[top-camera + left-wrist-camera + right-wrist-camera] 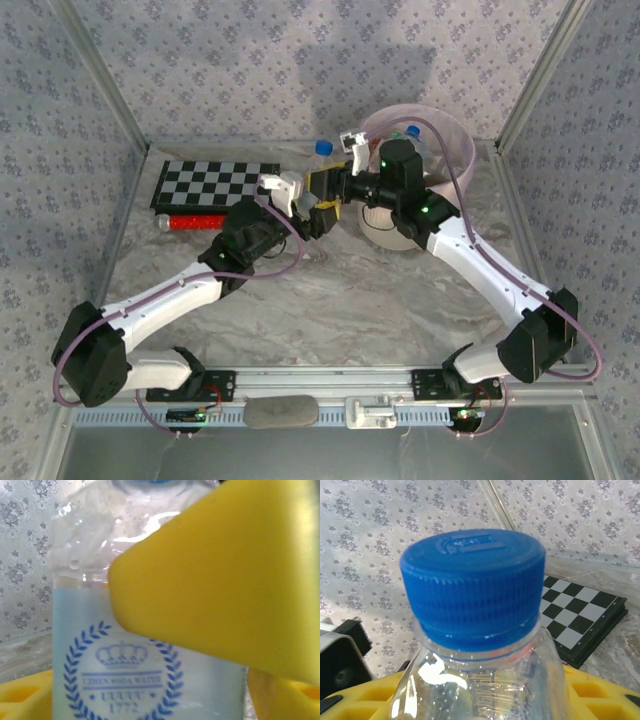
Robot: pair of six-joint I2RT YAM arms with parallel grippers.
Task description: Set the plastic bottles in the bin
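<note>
One clear bottle [323, 155] with a blue cap [472, 587] stands upright between the two arms, a little toward 12 o'clock from the middle of the bench [340, 290]. It is just on the 9 o'clock side of the bin [462, 150], which sits at about 1 o'clock. The right pincer [333, 183] reaches in from 3 o'clock. Its yellow pads [600, 690] sit close against both sides of the bottle below the shoulder, so it looks clamped on. The left pincer [312, 205] comes in from 7 o'clock with its jaws spread wider than the bottle, one on each side of the pale blue label. It looks open rather than gripping. A chessboard [215, 183] lies at 10 o'clock, with a red stick [195, 222] along its near edge.
</note>
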